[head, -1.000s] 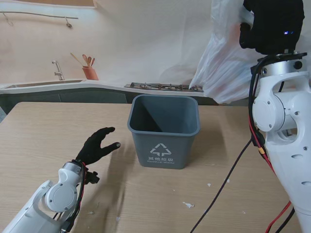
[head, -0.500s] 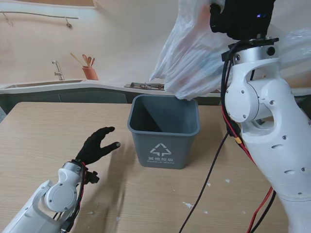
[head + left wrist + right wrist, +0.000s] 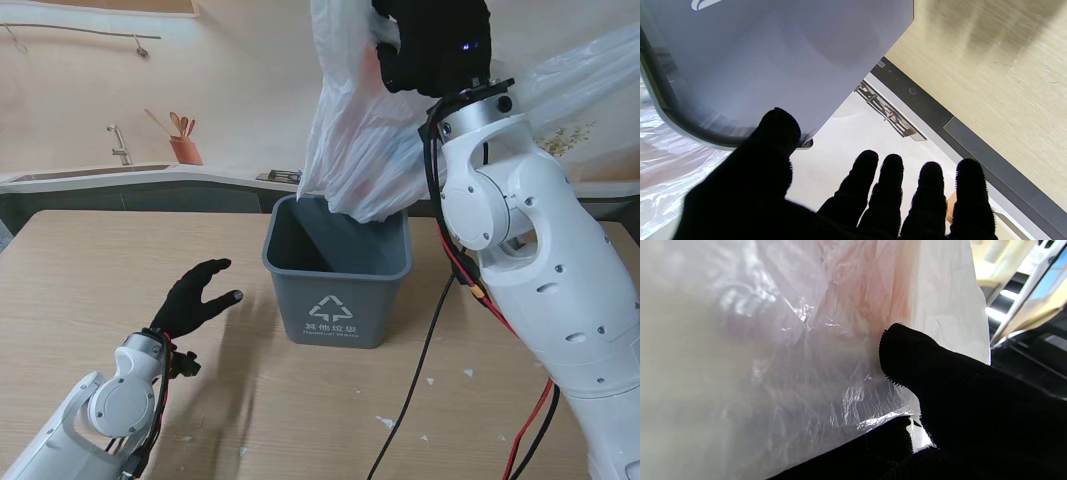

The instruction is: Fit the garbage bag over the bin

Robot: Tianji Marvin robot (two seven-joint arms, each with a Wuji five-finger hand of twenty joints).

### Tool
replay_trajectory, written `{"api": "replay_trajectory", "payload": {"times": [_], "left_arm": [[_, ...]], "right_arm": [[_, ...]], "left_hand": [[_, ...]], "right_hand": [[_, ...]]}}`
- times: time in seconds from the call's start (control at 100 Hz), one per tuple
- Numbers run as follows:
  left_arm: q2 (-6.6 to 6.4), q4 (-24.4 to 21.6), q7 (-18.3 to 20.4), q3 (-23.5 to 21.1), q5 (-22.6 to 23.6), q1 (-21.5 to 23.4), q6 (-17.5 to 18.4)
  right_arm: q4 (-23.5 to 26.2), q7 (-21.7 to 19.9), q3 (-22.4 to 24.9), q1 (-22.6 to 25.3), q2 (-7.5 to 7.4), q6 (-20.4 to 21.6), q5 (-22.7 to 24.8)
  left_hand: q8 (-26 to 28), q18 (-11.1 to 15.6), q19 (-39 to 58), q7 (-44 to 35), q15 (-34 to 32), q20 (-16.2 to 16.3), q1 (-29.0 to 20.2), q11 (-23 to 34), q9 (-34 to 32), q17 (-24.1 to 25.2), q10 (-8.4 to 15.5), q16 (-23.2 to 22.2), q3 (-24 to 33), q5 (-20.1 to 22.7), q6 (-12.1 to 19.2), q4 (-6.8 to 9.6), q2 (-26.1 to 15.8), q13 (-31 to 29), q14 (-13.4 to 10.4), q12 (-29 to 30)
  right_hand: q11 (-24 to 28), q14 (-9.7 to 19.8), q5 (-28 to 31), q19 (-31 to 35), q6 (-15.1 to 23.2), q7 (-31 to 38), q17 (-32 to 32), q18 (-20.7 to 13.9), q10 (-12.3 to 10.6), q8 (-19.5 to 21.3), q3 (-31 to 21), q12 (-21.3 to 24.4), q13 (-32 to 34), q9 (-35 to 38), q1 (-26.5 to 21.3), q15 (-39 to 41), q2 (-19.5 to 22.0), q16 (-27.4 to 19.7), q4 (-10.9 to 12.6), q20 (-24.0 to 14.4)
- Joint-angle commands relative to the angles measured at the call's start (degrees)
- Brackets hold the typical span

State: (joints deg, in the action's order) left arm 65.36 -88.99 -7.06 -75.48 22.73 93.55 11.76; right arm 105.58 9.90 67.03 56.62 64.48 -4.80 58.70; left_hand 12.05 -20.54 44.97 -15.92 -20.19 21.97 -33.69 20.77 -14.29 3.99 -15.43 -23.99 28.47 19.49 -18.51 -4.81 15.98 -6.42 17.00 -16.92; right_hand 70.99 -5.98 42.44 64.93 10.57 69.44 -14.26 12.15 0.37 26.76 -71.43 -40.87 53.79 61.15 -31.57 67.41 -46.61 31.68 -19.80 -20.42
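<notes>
Translucent white garbage bag (image 3: 352, 150), held aloft above the far right part of the grey bin (image 3: 338, 268); its lowest folds hang at the bin's far rim, and whether they touch the rim cannot be told. The bin stands upright on the wooden table (image 3: 90, 280), mouth open, a white recycling mark on its near wall. The right hand (image 3: 432, 45), in a black glove, is closed on the upper part of the bag; in the right wrist view, 1 gloved finger (image 3: 907, 350) presses against the crumpled film (image 3: 773, 340), which fills most of that view. The left hand (image 3: 195, 300) lies low over the table to the left of the bin, near it but apart from it, fingers spread and holding nothing. In the left wrist view, 4 fingers (image 3: 930, 186) and the thumb (image 3: 776, 133) stand apart, only the thumb before the bin's wall (image 3: 773, 50). A black cable (image 3: 415, 390) runs from the right arm across the table, to the right of the bin. Small white scraps (image 3: 387, 422) lie on the table, nearer to me than the bin.
</notes>
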Motion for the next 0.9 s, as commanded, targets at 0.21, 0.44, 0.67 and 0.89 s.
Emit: {"api": "replay_trajectory", "payload": {"times": [0.21,0.44,0.67,0.89], "left_arm": [[0.14,-0.28,0.89,0.17,0.0,0.05,-0.19],[0.13,-0.38,0.9,0.12,0.06,0.11,-0.34],[0.12,-0.42,1.04,0.12,-0.05,0.12,-0.46],[0.08,-0.43,1.12,0.15,0.12,0.12,-0.35]], "right_arm": [[-1.1,-3.98,-1.21,-0.85,-0.44,2.45,0.41],[-1.3,-8.33,-1.41,-1.49,-0.99,5.5,-1.12],[-3.75,-8.55,-2.81,-1.63,-1.23,9.48,-1.37],[-6.54,-9.23,-5.0,-2.73,-1.37,13.69,-2.67]], "left_hand": [[-0.22,-0.39,-1.4,0.14,0.06,-0.36,0.15,-0.18,0.57,0.0,0.4,0.45,-0.51,-0.03,0.71,1.38,-1.52,0.2,-0.57,0.39],[-0.22,-0.39,-1.4,0.16,0.06,-0.36,0.06,-0.19,0.63,-0.01,0.35,0.44,-0.49,-0.07,0.69,1.39,-1.5,0.22,-0.43,0.39],[-0.23,-0.4,-1.46,0.17,0.11,-0.39,0.11,-0.23,0.67,0.03,0.4,0.46,-0.55,-0.02,0.72,1.38,-1.51,0.27,-0.53,0.41],[-0.23,-0.36,-1.46,0.16,0.06,-0.39,0.12,-0.21,0.61,-0.01,0.35,0.43,-0.57,0.06,0.69,1.38,-1.49,0.21,-0.41,0.41]], "right_hand": [[1.2,0.37,1.37,1.61,0.73,0.35,0.5,-0.57,-0.02,1.0,-3.16,-0.04,1.13,1.21,-0.83,0.05,-2.11,-0.12,0.66,-1.38],[0.32,0.14,2.93,0.76,1.27,-0.74,0.44,-0.14,0.22,1.28,-4.42,-0.62,1.69,2.14,-0.39,-0.31,-3.75,-0.46,-0.27,-0.99],[-0.08,0.27,3.23,0.7,1.76,-1.25,0.36,-0.08,-0.05,1.38,-4.46,-0.82,1.75,2.37,-0.23,-0.52,-3.81,-0.64,-0.34,-0.95],[-0.37,0.55,3.54,0.39,2.15,-1.53,0.36,-0.05,-0.3,1.59,-4.44,-0.98,1.74,2.44,-0.03,-0.86,-4.02,-0.82,-0.48,-0.79]]}}
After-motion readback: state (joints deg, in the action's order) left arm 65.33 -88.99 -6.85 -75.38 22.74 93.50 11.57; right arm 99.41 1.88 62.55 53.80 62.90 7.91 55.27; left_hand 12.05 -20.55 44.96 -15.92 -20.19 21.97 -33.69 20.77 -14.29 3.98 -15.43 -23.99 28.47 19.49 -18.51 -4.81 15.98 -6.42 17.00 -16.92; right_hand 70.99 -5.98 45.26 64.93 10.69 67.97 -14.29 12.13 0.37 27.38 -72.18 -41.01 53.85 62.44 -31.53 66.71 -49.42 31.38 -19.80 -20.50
